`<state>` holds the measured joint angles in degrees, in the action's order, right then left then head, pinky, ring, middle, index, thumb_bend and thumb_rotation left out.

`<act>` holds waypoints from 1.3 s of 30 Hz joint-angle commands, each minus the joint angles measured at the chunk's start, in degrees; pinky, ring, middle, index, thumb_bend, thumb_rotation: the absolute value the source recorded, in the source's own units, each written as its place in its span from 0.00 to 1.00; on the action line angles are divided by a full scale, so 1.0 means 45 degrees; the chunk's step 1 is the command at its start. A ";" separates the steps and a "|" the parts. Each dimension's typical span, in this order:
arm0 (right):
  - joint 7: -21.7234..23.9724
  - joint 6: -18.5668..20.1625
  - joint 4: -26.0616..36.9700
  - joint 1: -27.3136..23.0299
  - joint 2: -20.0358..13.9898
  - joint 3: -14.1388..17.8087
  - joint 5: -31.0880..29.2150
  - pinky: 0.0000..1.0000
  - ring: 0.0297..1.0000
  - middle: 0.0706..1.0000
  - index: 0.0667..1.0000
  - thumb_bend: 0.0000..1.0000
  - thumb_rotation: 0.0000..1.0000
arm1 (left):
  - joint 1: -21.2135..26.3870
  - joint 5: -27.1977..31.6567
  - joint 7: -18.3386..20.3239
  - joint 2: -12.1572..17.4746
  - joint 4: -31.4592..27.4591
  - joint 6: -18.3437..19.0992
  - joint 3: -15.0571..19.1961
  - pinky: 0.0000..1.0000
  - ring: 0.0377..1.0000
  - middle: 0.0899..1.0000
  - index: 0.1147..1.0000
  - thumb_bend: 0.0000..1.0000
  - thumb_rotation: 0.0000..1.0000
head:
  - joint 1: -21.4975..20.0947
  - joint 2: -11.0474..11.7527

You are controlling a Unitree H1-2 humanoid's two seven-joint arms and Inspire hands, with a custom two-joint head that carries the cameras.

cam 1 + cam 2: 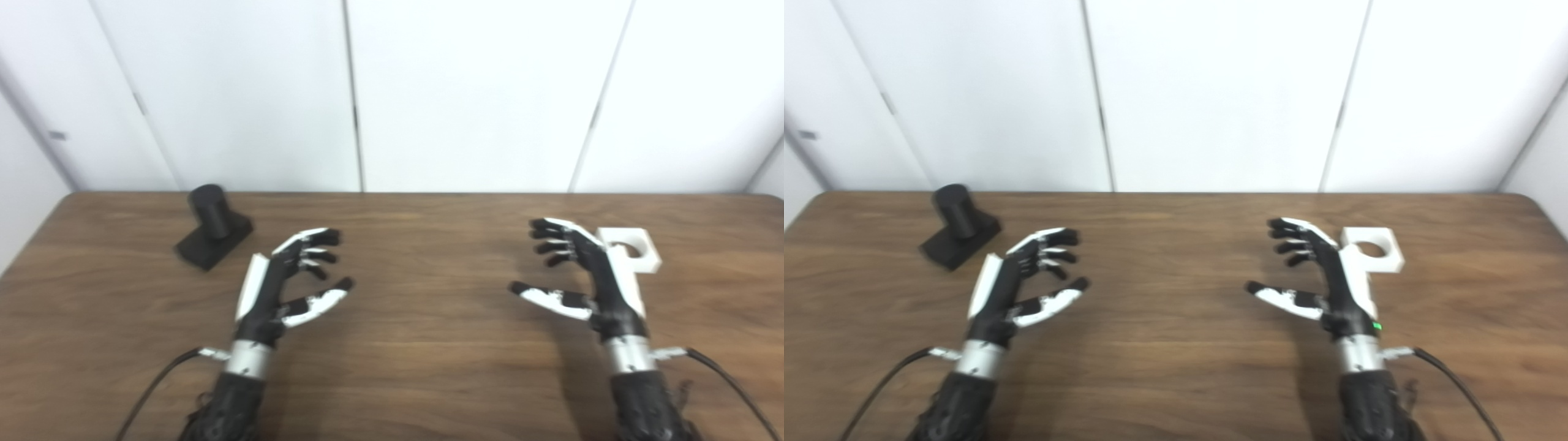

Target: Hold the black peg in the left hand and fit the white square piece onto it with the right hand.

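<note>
Left eye view: black peg (214,228) stands near the counter (404,367) far-left corner; white square piece (634,250) toward the far-right edge. Left hand (278,288) and right hand (588,278) both spread, empty. Both parts look rigid, light; grasp peg's base, piece's outer edges.

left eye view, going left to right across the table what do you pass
black peg → left hand → right hand → white square piece, partly behind that hand
</note>
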<state>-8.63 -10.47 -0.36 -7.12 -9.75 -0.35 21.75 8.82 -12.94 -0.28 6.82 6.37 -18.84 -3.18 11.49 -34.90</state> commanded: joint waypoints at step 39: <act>0.1071 0.1198 0.2338 0.0072 -0.0432 0.0709 -0.1363 0.45 0.57 0.63 0.65 0.54 0.00 | 0.1448 -0.1303 -0.0217 0.0386 -0.1524 0.1850 0.0007 0.43 0.56 0.65 0.62 0.76 0.06 | 0.2726 0.1252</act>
<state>-3.77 -4.89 8.00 -5.57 -11.50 2.36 15.83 13.02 -19.48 -2.04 7.90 1.88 -11.28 -3.57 23.82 -29.18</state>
